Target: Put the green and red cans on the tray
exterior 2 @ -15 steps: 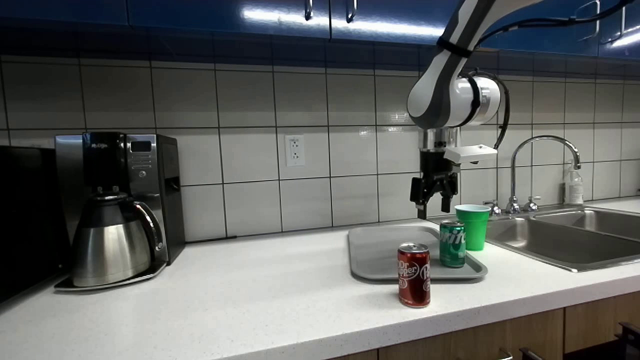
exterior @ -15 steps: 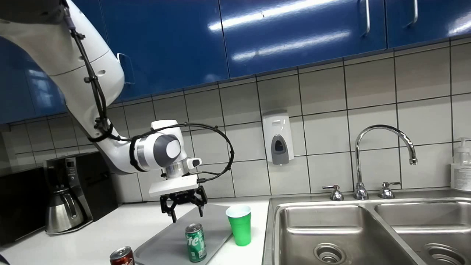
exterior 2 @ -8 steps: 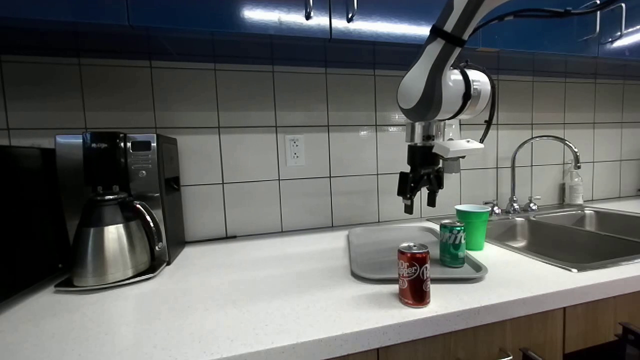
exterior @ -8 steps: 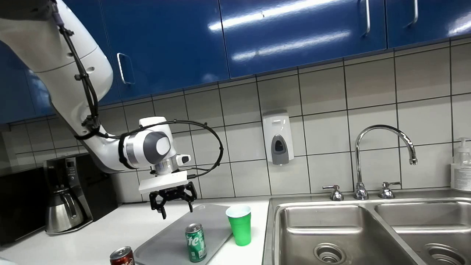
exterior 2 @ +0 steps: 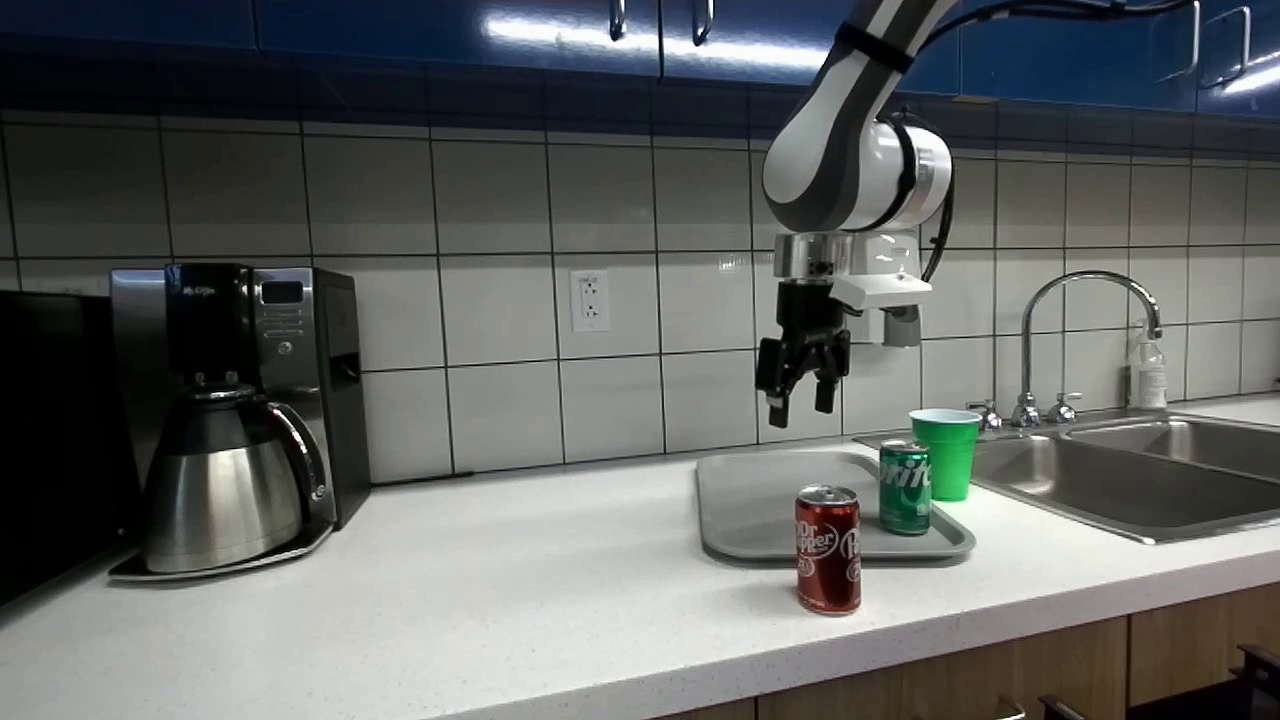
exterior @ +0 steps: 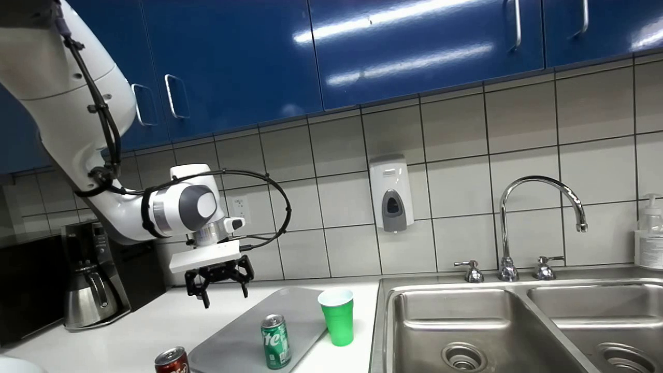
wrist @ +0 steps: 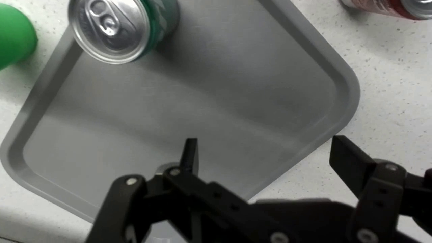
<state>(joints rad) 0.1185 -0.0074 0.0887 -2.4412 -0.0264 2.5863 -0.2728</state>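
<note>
A tiled wall (exterior 2: pixel 500 310) under glossy blue cabinets (exterior: pixel 233 62) backs the pale, speckled counter (exterior 2: pixel 480 600). A coffee maker (exterior 2: pixel 287 362) with a steel carafe (exterior 2: pixel 230 495) stands toward one end; toward the other a steel double sink (exterior: pixel 382 321) is let into it, a curved chrome faucet (exterior: pixel 504 228) rising at its back and a white dispenser (exterior: pixel 391 178) fixed to the wall nearby. Between the two lies the grey tray (exterior 2: pixel 760 500), flat on the counter.

The green can (exterior 2: pixel 905 492) stands upright on the tray, close to the edge that faces the sink, its silvery top uppermost. The red can (exterior 2: pixel 828 560) is upright too, but on the counter itself, just off the tray; in an exterior view the bottom of the view cuts it short, and in the wrist view I catch only part of it at the upper right. A bright green cup (exterior 2: pixel 950 460) with a pale inside stands on the counter just beside the tray, near the green can.

My gripper (exterior 2: pixel 801 408) hangs in the air, pointing down, apart from both cans and the cup. I hold it spread wide, with nothing in my grasp; in the wrist view one of my fingertips (wrist: pixel 190 152) shows against the tray and the other by its edge
</note>
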